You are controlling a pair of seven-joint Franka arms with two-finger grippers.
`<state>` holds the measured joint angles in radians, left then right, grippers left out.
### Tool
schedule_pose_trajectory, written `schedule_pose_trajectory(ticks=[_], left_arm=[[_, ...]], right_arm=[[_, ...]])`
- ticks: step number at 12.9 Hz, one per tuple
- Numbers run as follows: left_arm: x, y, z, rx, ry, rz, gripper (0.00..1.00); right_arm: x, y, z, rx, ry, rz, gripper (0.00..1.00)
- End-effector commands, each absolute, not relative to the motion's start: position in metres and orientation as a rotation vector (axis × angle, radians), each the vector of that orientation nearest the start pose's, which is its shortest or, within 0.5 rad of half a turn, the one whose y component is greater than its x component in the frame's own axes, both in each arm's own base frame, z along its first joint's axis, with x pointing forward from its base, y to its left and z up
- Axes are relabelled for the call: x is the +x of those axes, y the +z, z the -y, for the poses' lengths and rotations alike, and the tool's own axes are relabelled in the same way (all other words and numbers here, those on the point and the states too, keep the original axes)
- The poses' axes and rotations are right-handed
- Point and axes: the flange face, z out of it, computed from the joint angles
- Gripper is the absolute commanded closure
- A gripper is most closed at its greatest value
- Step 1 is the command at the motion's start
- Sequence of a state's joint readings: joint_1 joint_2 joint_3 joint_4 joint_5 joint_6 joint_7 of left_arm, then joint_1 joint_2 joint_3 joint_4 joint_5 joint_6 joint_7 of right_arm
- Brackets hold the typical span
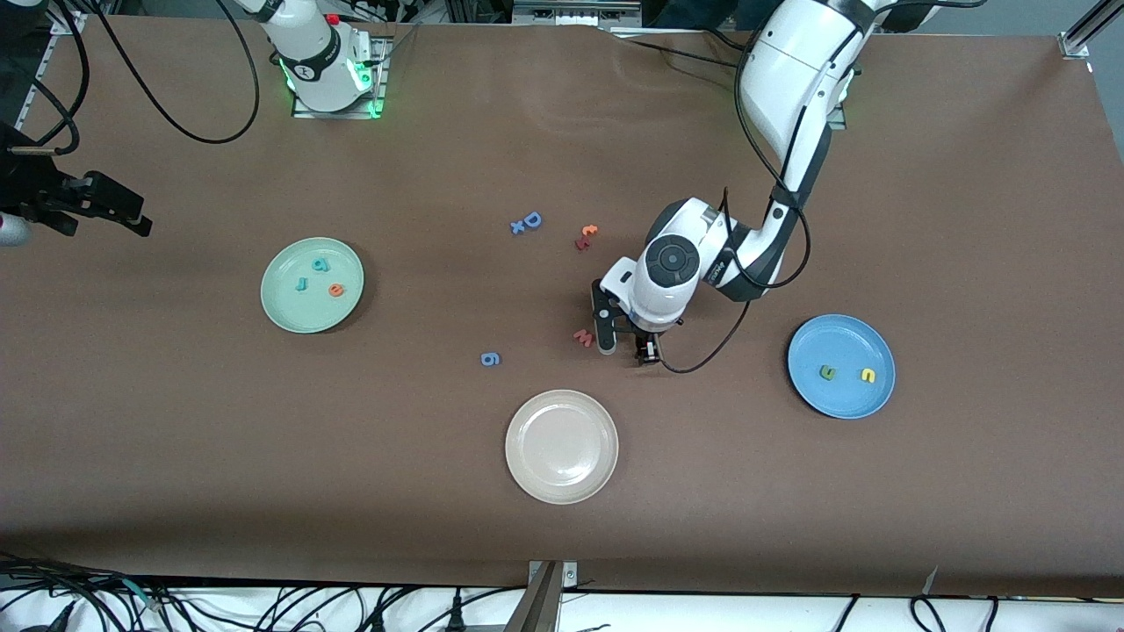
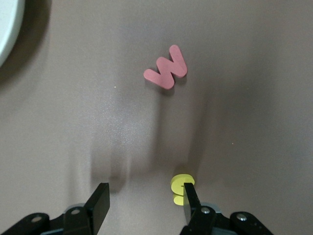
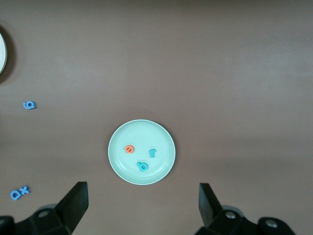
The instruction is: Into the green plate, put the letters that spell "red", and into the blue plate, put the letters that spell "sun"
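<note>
Brown covering is spread over the tabletop, where the left claw is lowered with its fingers parted around the yellow "s", one finger touching it, seemingly to close on it. The right claw is released and waits above the green plate, in which the "red" letters already lie. Two "sun" letters are held by the blue plate. The beige plate holds nothing.
</note>
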<state>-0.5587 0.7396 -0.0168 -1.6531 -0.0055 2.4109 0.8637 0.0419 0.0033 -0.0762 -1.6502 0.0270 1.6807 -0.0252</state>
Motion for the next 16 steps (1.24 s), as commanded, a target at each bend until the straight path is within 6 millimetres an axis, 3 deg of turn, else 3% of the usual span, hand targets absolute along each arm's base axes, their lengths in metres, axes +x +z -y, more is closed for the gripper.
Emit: schedule_pose_trajectory(ticks=[1, 12, 16], left_arm=[[0.571, 0.176, 0.367, -2.353, -0.021, -2.076, 0.31], [0.557, 0.173, 0.374, -2.403, -0.002, -2.052, 0.37], [0.557, 0.173, 0.373, -2.395, -0.001, -2.055, 0.61]], right_arm=[[0.560, 0.596, 0.018, -3.133, -0.060, -0.037, 0.00], [0.559, 0.596, 0.013, -3.133, -0.048, -0.025, 0.00], [0.559, 0.596, 0.013, -3.133, -0.048, -0.025, 0.00]])
